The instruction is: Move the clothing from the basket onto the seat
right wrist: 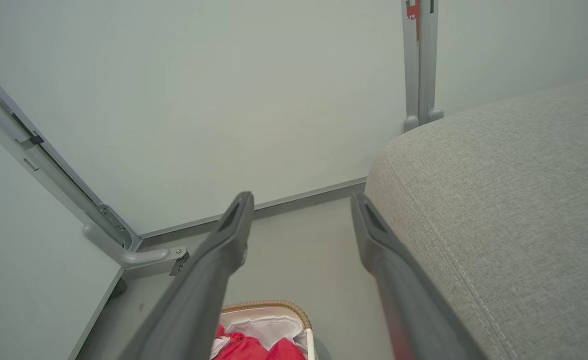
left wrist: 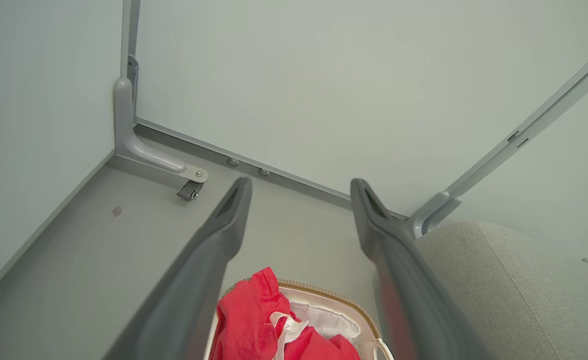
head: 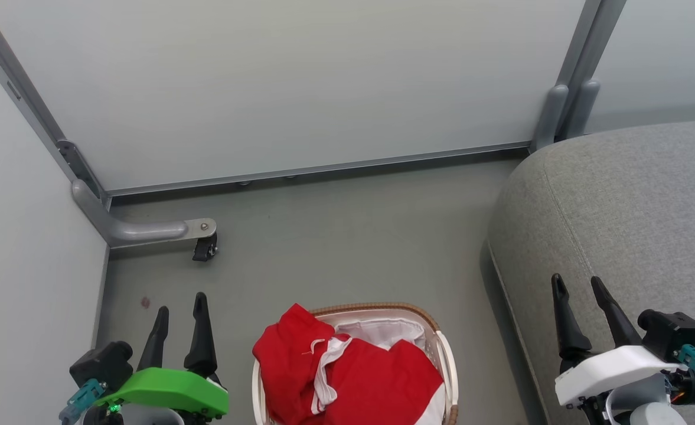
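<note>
I am looking at a smooth grey floor [head: 335,248] meeting pale partition panels [head: 288,88] ahead and on the left. A grey metal rail [head: 317,169] is running along the far panel's base. A curved bracket foot [head: 146,230] is carrying a black caster [head: 205,248] at the corner. A small reddish spot [head: 145,302] is showing nearby. Light is falling evenly.

red clothing [head: 359,378] with white trim, crumpled, heaped in basket, draped over its left rim, white oval basket [head: 446,360], brown woven rim, on floor [head: 335,236], grey fabric seat [head: 619,206] near on its right
</note>
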Controlling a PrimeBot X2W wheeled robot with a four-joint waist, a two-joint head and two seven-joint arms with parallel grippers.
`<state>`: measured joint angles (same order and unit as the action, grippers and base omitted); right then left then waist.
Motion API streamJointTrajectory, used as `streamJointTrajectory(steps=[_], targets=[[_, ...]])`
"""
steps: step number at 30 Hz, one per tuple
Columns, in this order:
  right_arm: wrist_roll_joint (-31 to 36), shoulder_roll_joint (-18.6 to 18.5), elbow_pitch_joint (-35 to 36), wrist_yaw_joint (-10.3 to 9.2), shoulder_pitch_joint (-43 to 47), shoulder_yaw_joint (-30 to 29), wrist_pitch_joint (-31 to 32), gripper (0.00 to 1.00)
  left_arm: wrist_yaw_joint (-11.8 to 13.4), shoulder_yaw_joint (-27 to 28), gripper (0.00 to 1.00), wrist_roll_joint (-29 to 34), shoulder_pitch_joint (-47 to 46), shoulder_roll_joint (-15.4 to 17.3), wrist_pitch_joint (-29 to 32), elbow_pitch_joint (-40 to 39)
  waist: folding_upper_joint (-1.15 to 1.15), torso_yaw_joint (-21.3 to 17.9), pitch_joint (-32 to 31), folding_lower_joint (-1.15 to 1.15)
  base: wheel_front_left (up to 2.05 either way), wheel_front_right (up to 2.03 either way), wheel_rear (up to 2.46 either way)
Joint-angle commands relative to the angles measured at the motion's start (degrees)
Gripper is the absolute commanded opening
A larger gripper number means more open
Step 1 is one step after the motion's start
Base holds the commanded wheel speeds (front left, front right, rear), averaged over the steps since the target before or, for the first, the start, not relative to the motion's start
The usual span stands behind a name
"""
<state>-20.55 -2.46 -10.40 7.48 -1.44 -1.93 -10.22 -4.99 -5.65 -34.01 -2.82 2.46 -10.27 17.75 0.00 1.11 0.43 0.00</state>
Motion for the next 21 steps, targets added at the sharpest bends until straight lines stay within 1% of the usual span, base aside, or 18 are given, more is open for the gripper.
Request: streamJointTrajectory(steps=[1, 21], targets=[[1.7, -0.4, 0.4, 0.02, 0.5, 0.1, -0.6, 1.00, 0.3, -0.2, 1.00, 1.6, 0.3, 0.5, -0.6, -0.1, 0.00, 0.0, 0.0, 0.00, 0.00, 0.00, 0.00], [11.6, -0.5, 1.2, 0.02, 1.1, 0.7, -3.1, 1.00, 0.4, -1.6, 1.00, 9.2, 0.2, 0.6, -3.0, 1.0, 0.00, 0.2, 0.4, 0.00, 0.00, 0.00, 0.00]])
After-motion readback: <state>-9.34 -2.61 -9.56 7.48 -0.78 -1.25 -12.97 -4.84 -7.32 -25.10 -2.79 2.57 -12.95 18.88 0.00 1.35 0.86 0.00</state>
